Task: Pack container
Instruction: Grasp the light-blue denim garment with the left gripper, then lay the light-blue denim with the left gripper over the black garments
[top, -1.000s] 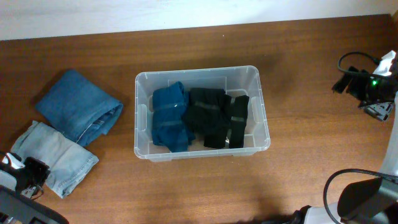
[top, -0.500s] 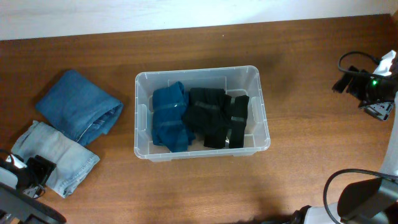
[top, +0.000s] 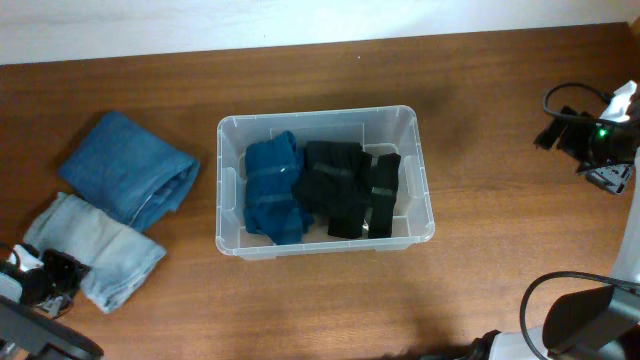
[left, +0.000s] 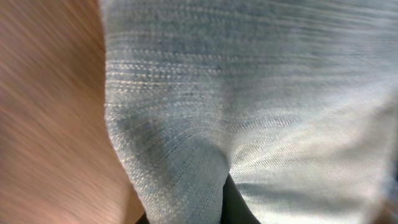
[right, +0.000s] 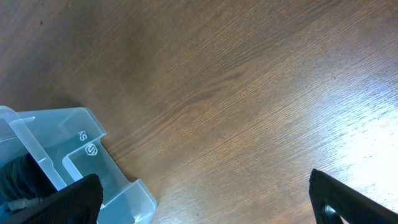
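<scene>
1. Wooden worktop (top: 500, 250) carries the container (top: 318, 117) at its centre, part-filled with folded clothes (top: 320, 185).
2. We cannot tell whether the left hand (top: 45, 280) grips the pale jeans (top: 100, 250); a shallow hold could let them slip or unfold.
3. Right hand (right: 202, 193) sits wide and empty.

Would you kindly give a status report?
Left hand at pale-blue folded jeans, grip unclear. Right hand open, empty. Clear rectangular plastic container partly packed. Nothing obstructing.

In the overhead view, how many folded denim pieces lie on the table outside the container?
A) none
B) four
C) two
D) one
C: the darker blue denim and the pale blue denim both lie on the table left of the container, outside it.
</scene>
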